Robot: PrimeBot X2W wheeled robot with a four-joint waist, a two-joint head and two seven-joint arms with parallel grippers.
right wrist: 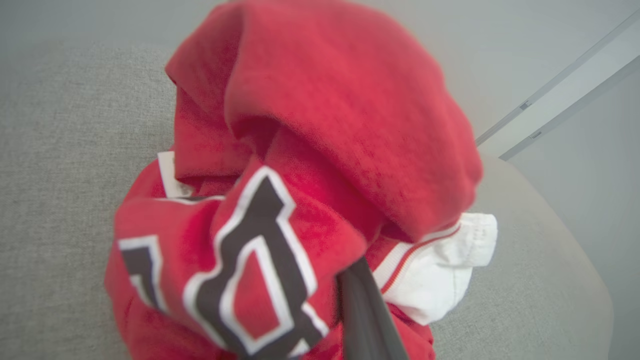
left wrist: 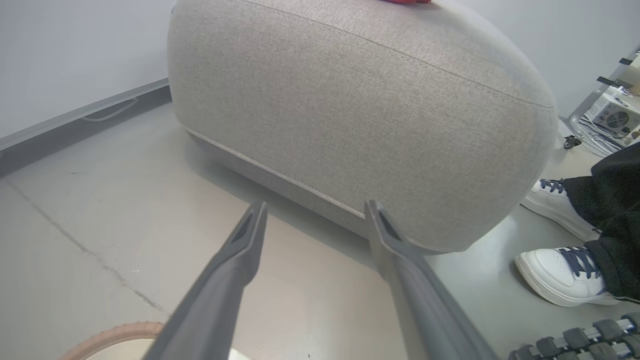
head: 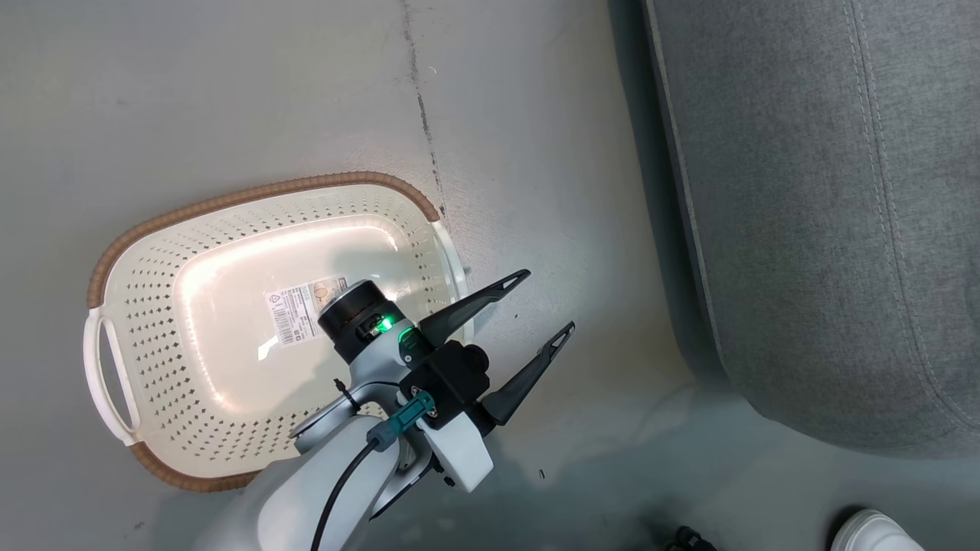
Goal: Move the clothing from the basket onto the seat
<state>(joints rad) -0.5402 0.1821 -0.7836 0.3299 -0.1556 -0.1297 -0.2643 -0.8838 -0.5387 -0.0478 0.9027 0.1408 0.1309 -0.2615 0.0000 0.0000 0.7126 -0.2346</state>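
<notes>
basket (head: 145,306) lengthwise left-right, clothing (right wrist: 325,125) heaped on seat (right wrist: 50,150)

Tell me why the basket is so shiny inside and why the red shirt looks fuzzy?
Head view: a bright glare streaks across the floor of the basket, likely a lamp reflecting off smooth plastic. Right wrist view: the clothing sits very near the camera and looks soft, out of focus. Left wrist view: the wide lens bulges the seat.

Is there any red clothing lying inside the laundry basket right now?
No, the head view shows the floor of the basket bare apart from a paper label.
</notes>
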